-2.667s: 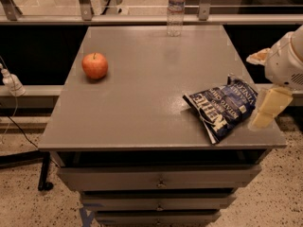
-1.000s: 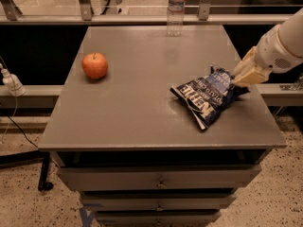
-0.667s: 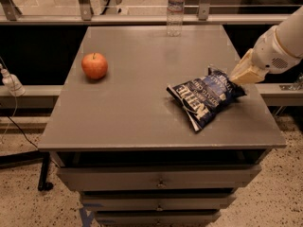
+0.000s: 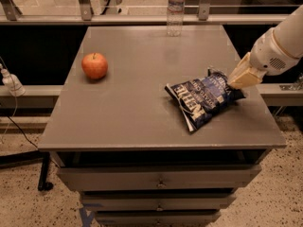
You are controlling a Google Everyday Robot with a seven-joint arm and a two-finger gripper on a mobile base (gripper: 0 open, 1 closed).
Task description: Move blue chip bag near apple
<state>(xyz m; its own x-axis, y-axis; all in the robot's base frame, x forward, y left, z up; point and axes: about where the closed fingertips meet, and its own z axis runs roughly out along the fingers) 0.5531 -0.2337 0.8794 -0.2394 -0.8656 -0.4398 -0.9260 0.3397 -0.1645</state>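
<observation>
1. The end effector (image 4: 239, 79), on the right side of the tabletop (image 4: 137, 84), covers the right end of the blue chip bag (image 4: 203, 103).
2. Its arm (image 4: 284, 41) is cut off by the right edge.
3. The water bottle (image 4: 175, 11) is cropped at its top.

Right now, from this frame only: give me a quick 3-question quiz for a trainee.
1. True or false: the blue chip bag touches the apple.
2. The gripper is at: A) the bag's right end, B) the bag's left end, C) above the apple.
3. Short answer: what stands at the far edge of the table?

Key: 1 false, they lie well apart. 2 A. 3 a water bottle.
</observation>
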